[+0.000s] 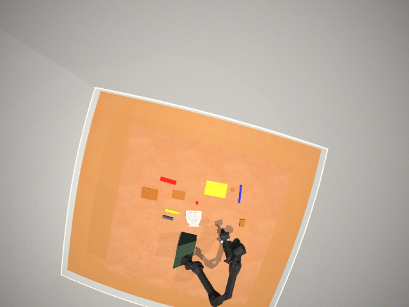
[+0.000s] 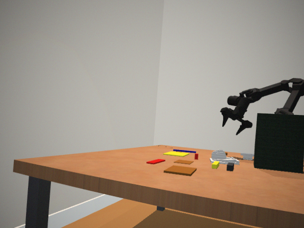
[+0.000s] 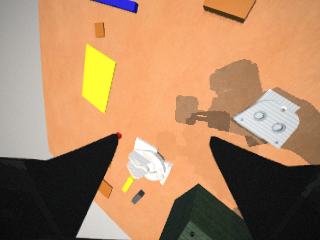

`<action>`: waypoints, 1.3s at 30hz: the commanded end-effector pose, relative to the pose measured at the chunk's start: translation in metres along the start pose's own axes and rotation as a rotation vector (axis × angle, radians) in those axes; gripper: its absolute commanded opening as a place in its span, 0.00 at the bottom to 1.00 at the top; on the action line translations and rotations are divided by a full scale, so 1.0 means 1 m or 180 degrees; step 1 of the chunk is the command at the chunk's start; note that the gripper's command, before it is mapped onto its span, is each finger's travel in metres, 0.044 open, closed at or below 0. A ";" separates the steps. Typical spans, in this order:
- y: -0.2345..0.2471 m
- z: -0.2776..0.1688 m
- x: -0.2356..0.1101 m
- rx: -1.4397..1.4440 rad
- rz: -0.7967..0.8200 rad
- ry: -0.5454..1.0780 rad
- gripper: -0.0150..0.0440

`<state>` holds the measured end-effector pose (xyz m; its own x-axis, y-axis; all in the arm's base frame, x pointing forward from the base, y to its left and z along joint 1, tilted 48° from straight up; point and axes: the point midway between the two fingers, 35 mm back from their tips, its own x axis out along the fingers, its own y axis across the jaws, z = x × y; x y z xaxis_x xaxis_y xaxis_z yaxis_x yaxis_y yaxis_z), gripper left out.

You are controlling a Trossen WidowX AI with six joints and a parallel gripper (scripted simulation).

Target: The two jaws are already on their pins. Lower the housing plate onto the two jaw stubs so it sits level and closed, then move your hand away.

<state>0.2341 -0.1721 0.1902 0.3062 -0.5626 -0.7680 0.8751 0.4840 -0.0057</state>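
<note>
Slab [image 1: 216,189] [image 2: 176,153] [image 3: 99,79]: plain yellow. Long bar [image 1: 239,194] [image 2: 184,151] [image 3: 118,5]: solid blue. Flat strip [image 1: 168,180] [image 2: 156,161]: uniform red. Tall box [image 1: 188,239] [image 2: 279,142] [image 3: 200,215]: dark green, fine darker streaks. Plate [image 3: 270,119]: pale grey, light stripes. Jaw assembly [image 1: 193,218] [image 2: 223,159] [image 3: 149,162]: white to pale grey, with fine lines. Small block [image 1: 167,217] [image 2: 230,166] [image 3: 138,196]: dark grey. Tabletop [image 1: 158,151] [image 2: 122,169] [image 3: 65,60]: orange-brown, faintly mottled; its front edge shows vertical grain. Gripper [image 1: 222,231] [image 2: 229,130] [image 3: 164,139]: black.
</note>
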 end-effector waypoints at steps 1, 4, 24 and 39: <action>-0.018 -0.001 0.003 0.0242 -0.0239 -0.0034 1.00; -0.033 -0.002 0.004 0.0443 -0.0431 -0.0080 1.00; -0.108 -0.011 0.000 0.1438 -0.1410 -0.0453 1.00; -0.128 -0.009 0.039 0.1436 -0.1413 -0.0460 1.00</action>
<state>0.1317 -0.2474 0.1588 -0.1000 -0.7476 -0.6565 0.9916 -0.1296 -0.0034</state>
